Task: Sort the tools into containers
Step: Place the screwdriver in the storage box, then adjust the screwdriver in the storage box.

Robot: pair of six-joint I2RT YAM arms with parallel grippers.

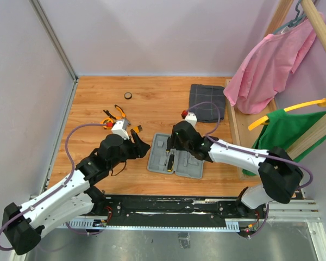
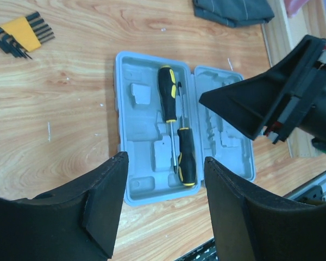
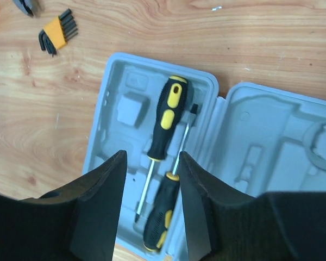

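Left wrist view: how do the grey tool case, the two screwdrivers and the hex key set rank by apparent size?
1. grey tool case, largest.
2. upper screwdriver and lower screwdriver: they look about alike, so I won't rank one above the other.
3. hex key set, smallest.

Bright even overhead light; soft faint shadows; wrist views sharp on table, near jaws slightly blurred.
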